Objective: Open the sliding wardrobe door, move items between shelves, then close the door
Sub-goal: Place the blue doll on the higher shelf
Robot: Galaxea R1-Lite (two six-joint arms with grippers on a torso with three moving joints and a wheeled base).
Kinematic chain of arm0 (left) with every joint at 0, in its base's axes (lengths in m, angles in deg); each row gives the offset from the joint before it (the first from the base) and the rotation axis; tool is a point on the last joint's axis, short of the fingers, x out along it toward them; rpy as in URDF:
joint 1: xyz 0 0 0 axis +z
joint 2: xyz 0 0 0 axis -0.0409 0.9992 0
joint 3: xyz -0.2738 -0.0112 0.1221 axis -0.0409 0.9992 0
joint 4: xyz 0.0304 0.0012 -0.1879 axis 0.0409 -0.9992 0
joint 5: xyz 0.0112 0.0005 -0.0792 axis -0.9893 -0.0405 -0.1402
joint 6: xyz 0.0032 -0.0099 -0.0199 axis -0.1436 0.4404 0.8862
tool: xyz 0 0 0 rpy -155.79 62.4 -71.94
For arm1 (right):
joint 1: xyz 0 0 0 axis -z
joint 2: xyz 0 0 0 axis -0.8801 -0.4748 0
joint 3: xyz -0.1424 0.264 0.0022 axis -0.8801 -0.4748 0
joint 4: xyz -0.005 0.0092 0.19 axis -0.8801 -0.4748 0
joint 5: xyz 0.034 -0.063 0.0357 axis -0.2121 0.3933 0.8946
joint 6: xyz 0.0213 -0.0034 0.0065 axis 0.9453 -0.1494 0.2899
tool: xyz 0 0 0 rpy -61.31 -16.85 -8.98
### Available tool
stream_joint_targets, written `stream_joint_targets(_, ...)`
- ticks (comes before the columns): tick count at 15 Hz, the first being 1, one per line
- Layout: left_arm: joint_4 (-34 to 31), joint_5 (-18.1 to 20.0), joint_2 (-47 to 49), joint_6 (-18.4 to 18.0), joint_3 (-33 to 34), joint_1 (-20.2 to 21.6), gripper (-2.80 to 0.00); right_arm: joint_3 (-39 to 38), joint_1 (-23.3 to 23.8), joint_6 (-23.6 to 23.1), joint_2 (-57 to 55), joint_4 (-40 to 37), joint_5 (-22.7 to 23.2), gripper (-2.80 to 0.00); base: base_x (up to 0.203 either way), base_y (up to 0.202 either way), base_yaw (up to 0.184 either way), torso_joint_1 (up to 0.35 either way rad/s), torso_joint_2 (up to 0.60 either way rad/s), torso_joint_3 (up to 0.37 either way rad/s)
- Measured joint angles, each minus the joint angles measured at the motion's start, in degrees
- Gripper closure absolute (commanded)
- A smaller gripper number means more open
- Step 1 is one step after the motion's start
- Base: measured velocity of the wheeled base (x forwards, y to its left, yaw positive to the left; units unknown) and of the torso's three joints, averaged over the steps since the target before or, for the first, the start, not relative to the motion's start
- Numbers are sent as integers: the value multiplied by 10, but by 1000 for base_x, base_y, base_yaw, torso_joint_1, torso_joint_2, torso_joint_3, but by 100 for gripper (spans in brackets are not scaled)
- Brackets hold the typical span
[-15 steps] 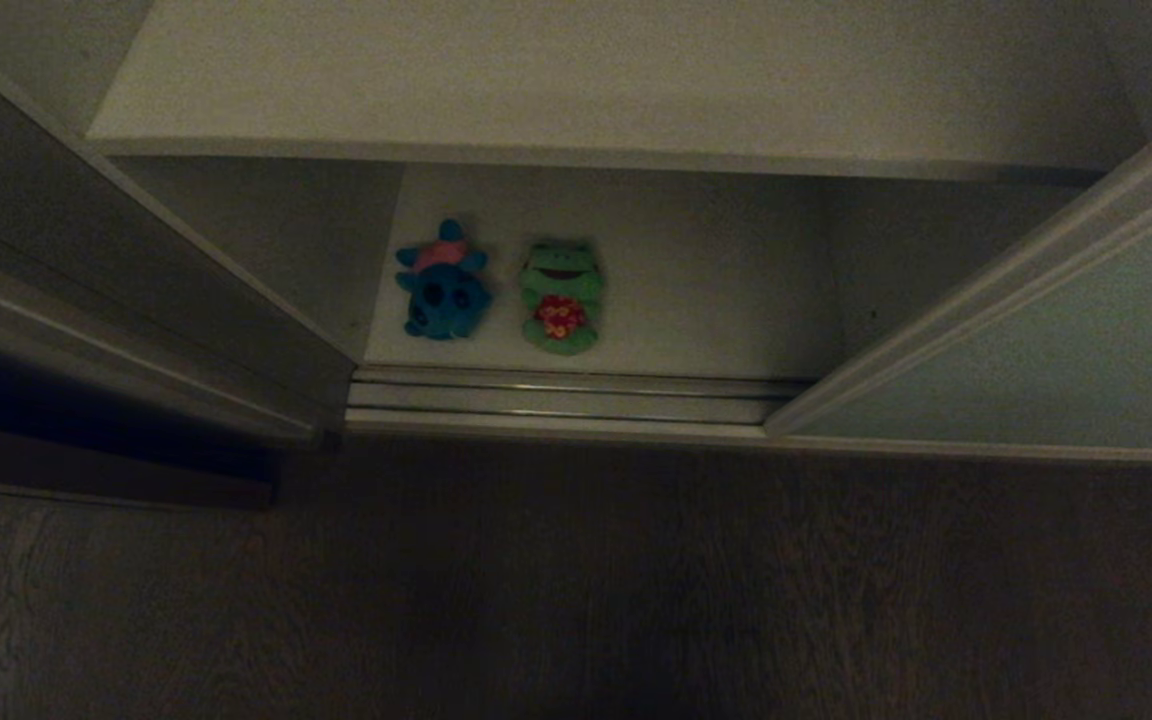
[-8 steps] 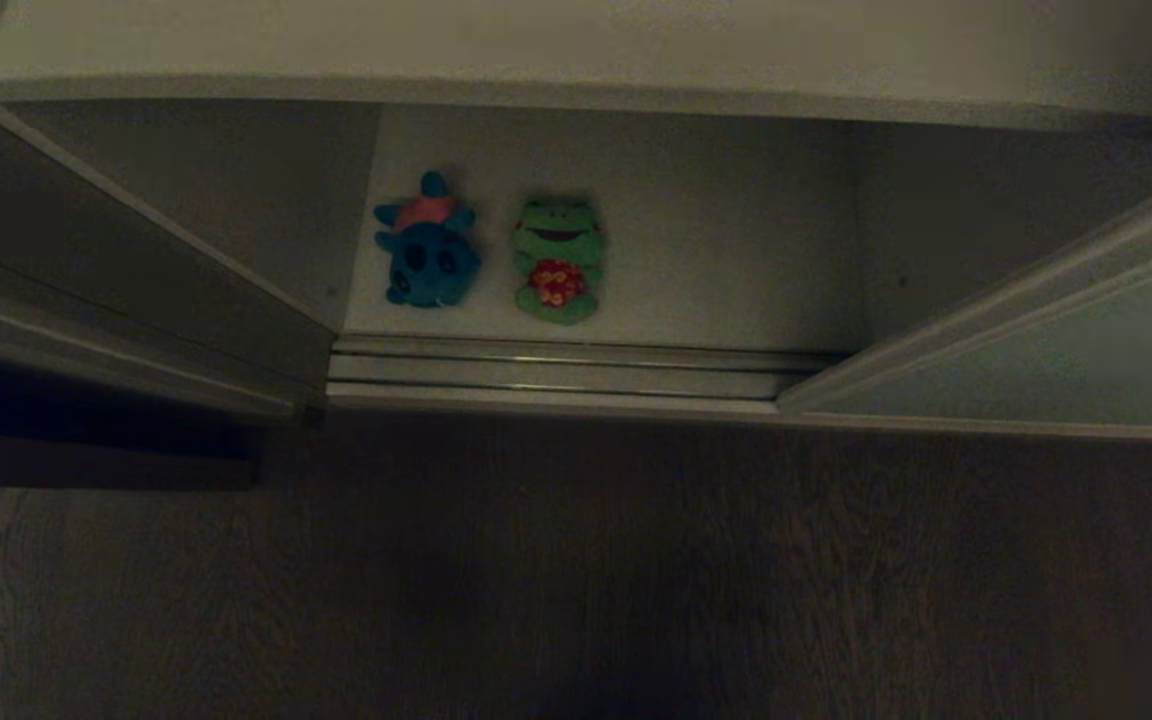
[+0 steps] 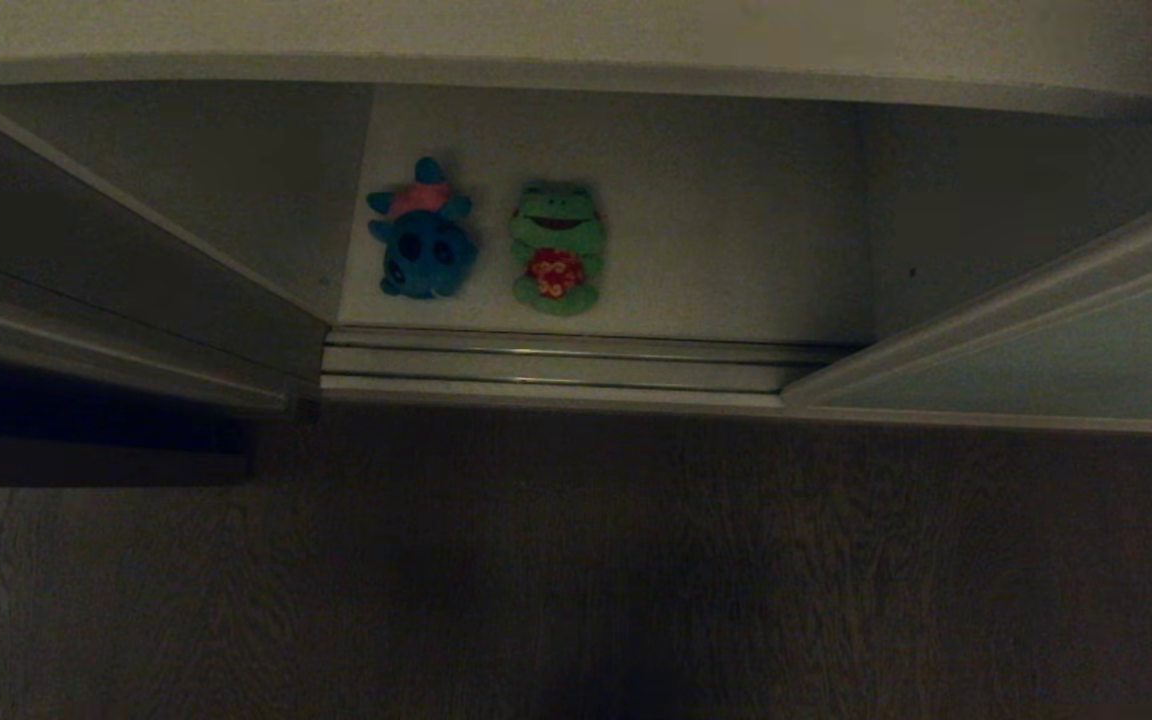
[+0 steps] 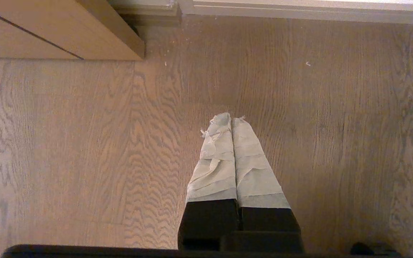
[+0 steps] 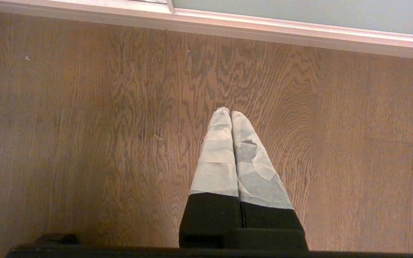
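The teal-blue plush with a pink back (image 3: pixel 421 243) and the green frog with a red chest patch (image 3: pixel 556 250) lie side by side on the lowest white shelf (image 3: pixel 726 240), just behind the floor track. Another white shelf (image 3: pixel 576 30) spans the wardrobe above them. The sliding wardrobe door (image 3: pixel 1066 360) stands slid to the right, leaving the opening bare. Neither arm shows in the head view. My left gripper (image 4: pixel 231 120) hangs shut and empty over the wood floor. My right gripper (image 5: pixel 229 113) is likewise shut and empty, with the door's lower edge (image 5: pixel 299 10) ahead of it.
The ribbed metal track (image 3: pixel 566 360) runs along the opening's threshold. On the left stand another door panel (image 3: pixel 116 290) and a dark wooden side frame (image 3: pixel 86 450), also seen as the wooden frame (image 4: pixel 48 32). Wood floor (image 3: pixel 576 570) lies in front.
The whole head view has shifted: toys, track and upper shelf sit higher in the picture and more floor shows. The toys keep their places on the shelf. Both grippers stay shut.
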Motion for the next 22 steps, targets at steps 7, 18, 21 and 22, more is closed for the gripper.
stream_joint_targets(7, -28, 6, 37, -17, -61, 0, 0, 0, 0, 0, 0, 0, 0, 0, 0, 0, 0, 0, 0, 0)
stream_joint_targets(18, 151, 64, 706, -15, -299, -36, 0, 0, 0, 0, 0, 0, 0, 0, 0, 0, 0, 0, 0, 0)
stream_joint_targets(21, 252, 69, 872, 5, -391, -46, 0, 0, 0, 0, 0, 0, 0, 0, 0, 0, 0, 0, 0, 0)
stream_joint_targets(22, 291, 68, 919, 14, -420, -51, 0, 0, 0, 0, 0, 0, 0, 0, 0, 0, 0, 0, 0, 0)
